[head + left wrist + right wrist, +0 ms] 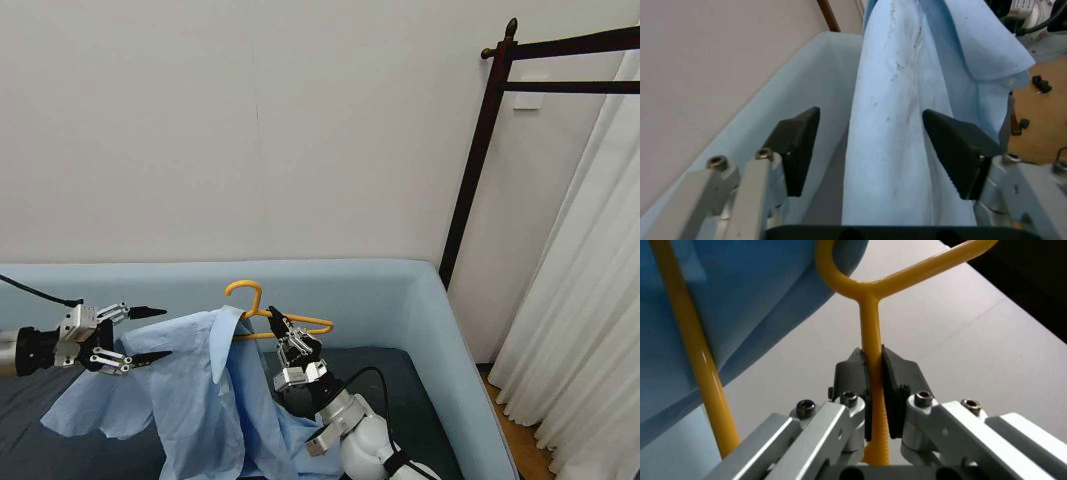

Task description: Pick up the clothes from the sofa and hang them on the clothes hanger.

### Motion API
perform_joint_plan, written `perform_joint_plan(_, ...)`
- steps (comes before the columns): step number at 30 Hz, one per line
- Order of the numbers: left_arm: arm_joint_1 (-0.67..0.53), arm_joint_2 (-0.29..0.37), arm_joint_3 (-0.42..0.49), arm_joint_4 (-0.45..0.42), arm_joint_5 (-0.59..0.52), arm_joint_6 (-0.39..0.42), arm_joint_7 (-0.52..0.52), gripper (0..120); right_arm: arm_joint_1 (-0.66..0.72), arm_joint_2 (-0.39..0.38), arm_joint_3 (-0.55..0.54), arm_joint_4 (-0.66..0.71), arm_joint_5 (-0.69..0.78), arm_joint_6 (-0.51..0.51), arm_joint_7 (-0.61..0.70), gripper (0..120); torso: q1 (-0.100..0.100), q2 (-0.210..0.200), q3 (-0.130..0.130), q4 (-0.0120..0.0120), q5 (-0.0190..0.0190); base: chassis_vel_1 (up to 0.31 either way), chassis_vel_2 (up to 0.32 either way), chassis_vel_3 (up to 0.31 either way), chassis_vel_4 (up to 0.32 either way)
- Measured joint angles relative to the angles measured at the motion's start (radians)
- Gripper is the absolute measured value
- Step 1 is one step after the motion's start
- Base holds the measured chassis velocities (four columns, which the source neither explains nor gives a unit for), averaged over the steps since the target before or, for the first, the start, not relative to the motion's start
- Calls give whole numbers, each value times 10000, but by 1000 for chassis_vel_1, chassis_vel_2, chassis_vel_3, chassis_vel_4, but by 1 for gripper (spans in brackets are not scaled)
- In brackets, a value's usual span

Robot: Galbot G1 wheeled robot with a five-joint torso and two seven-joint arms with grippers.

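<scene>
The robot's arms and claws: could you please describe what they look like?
The left claw has a silver metal frame with bolted linkages and black pointed, ridged fingers, on a black wrist trailing a black cable. The right claw matches, on a glossy white arm segment with a black cable.

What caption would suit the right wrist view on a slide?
Right gripper clamped on a bar of the yellow hanger, light blue shirt draped alongside.
</scene>
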State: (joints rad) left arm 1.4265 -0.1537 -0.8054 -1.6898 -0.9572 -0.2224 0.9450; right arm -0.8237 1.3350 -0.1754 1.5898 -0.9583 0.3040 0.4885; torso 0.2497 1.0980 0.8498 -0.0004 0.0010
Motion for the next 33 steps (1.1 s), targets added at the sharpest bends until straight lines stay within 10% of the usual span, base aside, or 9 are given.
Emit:
perform_joint_plan(15,54,-466,-23,-132,205,13,511,8,-116,201,68,199,-330,522,311,4,0,0,0,1,1,0,0,0,0)
perform_joint_plan(21,53,-651,-62,-80,204,-5,666,7,-137,253,-4,266,-186,593,421,5,0,1,0,1,0,0,0,0,0)
perform_joint_plan(29,23,-883,-118,156,16,56,617,7,-369,-21,-409,529,1572,515,246,30,0,0,0,1,1,0,0,0,0)
perform_joint_plan(33,24,-1063,-195,414,-5,35,559,7,-774,-178,-12,604,2726,2485,-1247,49,0,1,-1,0,1,0,0,0,0)
